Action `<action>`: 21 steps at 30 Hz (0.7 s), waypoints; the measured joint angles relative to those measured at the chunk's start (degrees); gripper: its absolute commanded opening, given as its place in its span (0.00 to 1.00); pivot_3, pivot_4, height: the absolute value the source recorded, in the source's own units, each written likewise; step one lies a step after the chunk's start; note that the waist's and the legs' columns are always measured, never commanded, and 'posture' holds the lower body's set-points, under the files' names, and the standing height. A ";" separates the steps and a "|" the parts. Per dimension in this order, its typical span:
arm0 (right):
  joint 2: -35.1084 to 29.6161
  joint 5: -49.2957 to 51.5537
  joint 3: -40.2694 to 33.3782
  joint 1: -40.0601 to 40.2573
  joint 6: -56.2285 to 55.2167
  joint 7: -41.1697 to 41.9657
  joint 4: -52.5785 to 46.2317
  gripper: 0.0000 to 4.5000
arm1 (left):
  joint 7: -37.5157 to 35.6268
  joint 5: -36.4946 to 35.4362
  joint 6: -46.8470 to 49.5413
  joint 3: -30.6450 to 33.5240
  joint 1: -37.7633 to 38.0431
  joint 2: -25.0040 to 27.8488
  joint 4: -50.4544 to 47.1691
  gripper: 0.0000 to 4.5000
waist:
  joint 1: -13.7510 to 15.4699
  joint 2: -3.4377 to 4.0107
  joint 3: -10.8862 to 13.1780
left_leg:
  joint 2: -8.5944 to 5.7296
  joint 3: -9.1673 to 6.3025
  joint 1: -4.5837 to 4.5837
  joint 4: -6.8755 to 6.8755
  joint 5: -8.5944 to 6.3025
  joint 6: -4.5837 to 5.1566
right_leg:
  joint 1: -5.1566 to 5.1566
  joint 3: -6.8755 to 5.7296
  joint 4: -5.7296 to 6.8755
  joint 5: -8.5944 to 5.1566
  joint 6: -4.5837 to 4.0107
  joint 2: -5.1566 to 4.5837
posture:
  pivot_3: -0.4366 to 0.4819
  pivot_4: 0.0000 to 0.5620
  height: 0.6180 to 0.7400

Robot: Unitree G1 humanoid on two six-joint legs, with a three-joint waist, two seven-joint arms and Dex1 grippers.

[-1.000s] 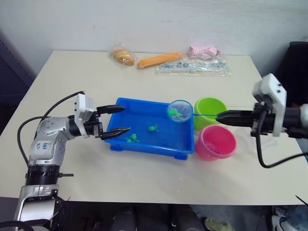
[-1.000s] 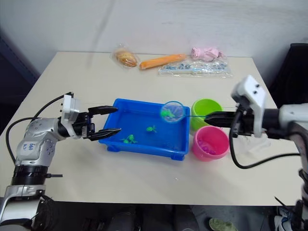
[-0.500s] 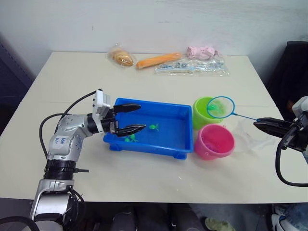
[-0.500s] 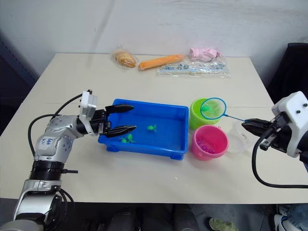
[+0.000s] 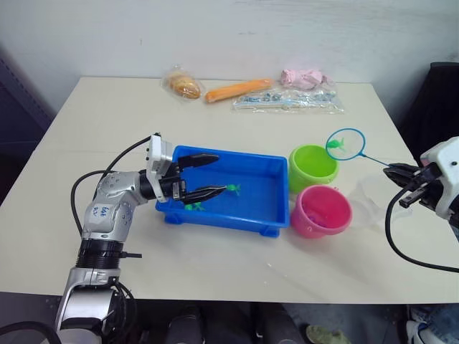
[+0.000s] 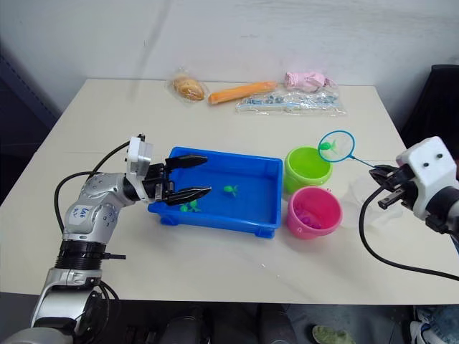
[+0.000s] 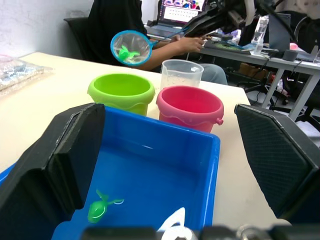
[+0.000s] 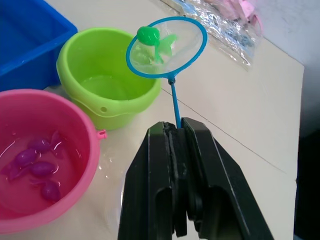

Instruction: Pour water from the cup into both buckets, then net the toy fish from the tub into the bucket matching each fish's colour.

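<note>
Right pincer (image 8: 176, 131), clamped on our net (image 6: 336, 146) holding a green fish (image 8: 149, 35), hovers just beyond the green bucket (image 6: 307, 169); left pincer (image 5: 210, 175) gapes empty.

Left arm bent at the elbow, forearm reaching toward the robot's right, wrist level. Left gripper (image 5: 214, 175) spread wide, two black fingers pointing sideways (one nearer the far edge, one nearer the robot), nothing between them. Right arm comes in from the right side, forearm angled inward, cable looping below the wrist. Right gripper (image 8: 175, 137) pinched tight on the net (image 8: 167, 47) handle, fingers pressed together, held up above table height, tips aimed toward the robot's left.
</note>
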 measured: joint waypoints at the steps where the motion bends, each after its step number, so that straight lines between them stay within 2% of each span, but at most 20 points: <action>1: 0.00 -0.88 0.44 0.09 -1.46 -0.35 0.01 0.00 | 0.10 0.00 0.00 0.00 0.20 -0.01 -0.02 0.99 | 0.00 0.00 0.00 | 0.00 0.00 0.00 0.00 0.00 0.00 | 0.00 0.00 0.00 0.00 0.00 0.00 | 0.48 0.27 1.00; 10: 0.48 -11.77 6.27 2.49 -17.11 -5.11 0.84 0.00 | 0.90 0.01 -0.04 -0.01 0.85 -0.15 -0.15 0.99 | -0.04 0.00 0.00 | -0.01 0.00 0.01 0.01 0.02 -0.03 | 0.00 -0.01 0.02 0.00 0.00 0.00 | 0.48 0.27 1.00; 21: -0.02 -30.63 12.67 4.48 -37.32 -13.86 6.87 0.00 | 1.74 0.04 -0.58 0.00 0.84 -0.32 -0.15 0.99 | -0.04 0.00 0.00 | -0.02 0.02 0.02 0.04 0.04 -0.05 | 0.00 -0.01 0.05 0.00 0.00 -0.01 | 0.48 0.27 1.00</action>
